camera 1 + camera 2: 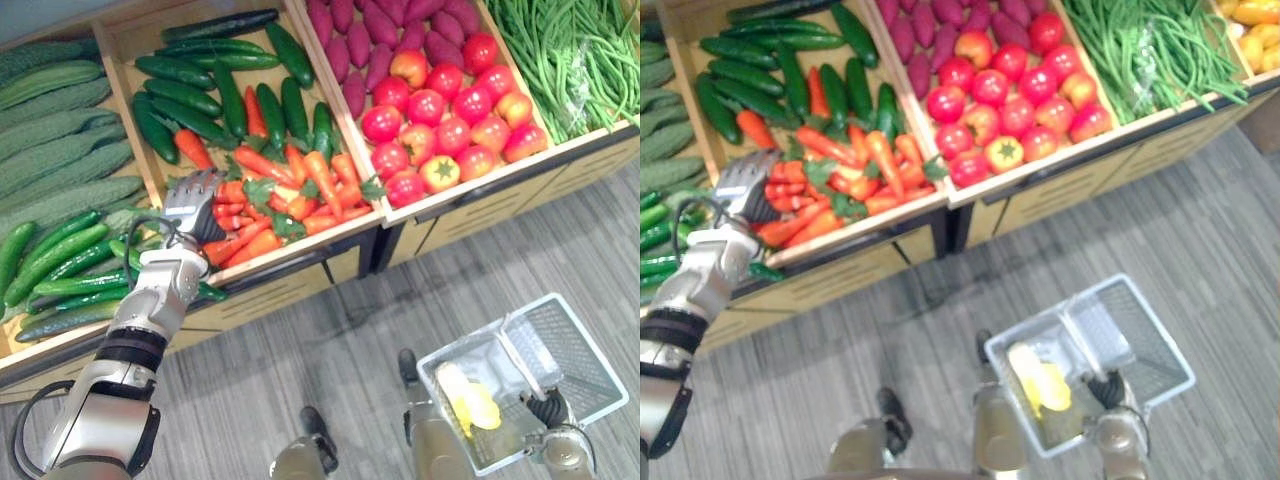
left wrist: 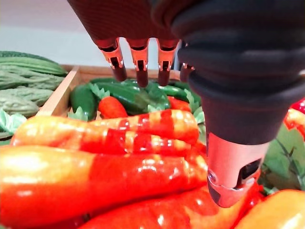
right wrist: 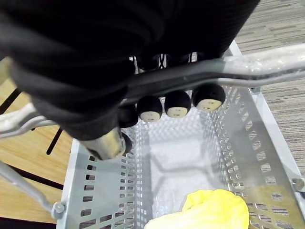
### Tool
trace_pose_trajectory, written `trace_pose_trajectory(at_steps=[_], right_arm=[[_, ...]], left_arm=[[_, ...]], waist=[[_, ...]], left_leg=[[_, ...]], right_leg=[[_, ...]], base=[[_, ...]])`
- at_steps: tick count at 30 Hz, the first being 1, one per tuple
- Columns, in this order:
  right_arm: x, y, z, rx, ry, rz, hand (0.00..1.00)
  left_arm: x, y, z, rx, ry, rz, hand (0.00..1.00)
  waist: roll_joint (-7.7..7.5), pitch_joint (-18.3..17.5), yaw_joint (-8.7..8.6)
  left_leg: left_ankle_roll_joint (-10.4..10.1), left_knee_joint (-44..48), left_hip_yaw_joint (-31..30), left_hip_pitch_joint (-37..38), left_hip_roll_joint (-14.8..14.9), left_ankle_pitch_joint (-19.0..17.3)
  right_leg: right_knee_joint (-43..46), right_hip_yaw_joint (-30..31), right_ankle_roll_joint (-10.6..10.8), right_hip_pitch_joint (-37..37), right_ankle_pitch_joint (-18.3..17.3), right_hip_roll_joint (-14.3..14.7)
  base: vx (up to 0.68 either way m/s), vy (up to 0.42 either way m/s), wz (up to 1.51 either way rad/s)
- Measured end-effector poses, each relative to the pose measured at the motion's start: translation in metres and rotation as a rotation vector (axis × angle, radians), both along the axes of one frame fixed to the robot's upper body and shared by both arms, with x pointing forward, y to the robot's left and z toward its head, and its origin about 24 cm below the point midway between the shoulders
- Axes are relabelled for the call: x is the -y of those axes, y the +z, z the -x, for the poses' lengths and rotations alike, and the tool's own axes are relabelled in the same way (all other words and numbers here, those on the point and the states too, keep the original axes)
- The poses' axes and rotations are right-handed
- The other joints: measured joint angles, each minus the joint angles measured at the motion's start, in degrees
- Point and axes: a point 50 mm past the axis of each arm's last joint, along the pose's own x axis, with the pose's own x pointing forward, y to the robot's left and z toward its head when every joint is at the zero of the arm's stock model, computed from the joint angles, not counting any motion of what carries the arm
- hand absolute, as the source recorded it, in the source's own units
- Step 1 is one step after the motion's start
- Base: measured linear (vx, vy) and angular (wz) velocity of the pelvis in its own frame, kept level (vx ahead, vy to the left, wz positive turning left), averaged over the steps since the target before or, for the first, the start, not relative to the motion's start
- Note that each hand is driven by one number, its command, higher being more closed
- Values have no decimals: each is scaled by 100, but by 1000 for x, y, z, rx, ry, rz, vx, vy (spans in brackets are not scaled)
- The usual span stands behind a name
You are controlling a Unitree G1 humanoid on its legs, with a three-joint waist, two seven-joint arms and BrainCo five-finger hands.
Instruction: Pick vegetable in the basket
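The left hand [image 1: 192, 205] hovers just above the carrots [image 1: 265, 190] at the front of a wooden crate [image 1: 300, 252], with its fingers straight and spread and nothing in its grasp. The right hand [image 3: 177, 103] has its fingers curled round the handle [image 3: 248, 67] of the pale perforated basket [image 1: 590, 375]. The basket hangs over the grey floor [image 1: 330, 340] with a yellow vegetable [image 1: 470, 405] lying inside.
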Motion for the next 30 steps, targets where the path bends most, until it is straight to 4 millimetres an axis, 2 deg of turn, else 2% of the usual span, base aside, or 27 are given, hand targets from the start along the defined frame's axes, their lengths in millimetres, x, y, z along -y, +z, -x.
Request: trace_pose_trajectory(at_steps=[3, 15, 23, 26, 30], right_arm=[[0, 0, 0, 2, 1, 1, 100], [0, 5, -3, 26, 5, 9, 100], [-1, 5, -1, 35, -9, 4, 100], [0, 5, 1, 35, -14, 7, 100], [1, 6, 1, 38, -22, 3, 100]], left_arm=[[6, 1, -4, 7, -4, 20, 0], [22, 28, -12, 110, -27, 55, 0], [23, 47, -9, 190, -20, 80, 0], [23, 48, -9, 195, -21, 80, 0], [21, 49, -8, 202, -9, 87, 0]], waist=[[-4, 2, 6], [-7, 30, 17], [-5, 36, 62], [-5, 36, 144], [-10, 52, 164]], left_leg=[[-11, 11, 19, -8, 17, -7], [-8, 124, -89, -283, 42, -14], [-5, 179, -237, -407, 59, -12], [-3, 190, -244, -465, 56, -10], [0, 212, -261, -504, 58, -7]], right_leg=[[0, 0, 0, -9, 1, 8], [21, -86, 18, -172, 14, -22], [20, -200, 30, -199, 22, -38], [29, -204, 37, -252, 26, -44], [28, -220, 51, -268, 35, -51]], base=[[9, -50, -2], [-19, -32, 5], [-28, -37, 8], [-14, -23, 1], [-9, -16, 2]])
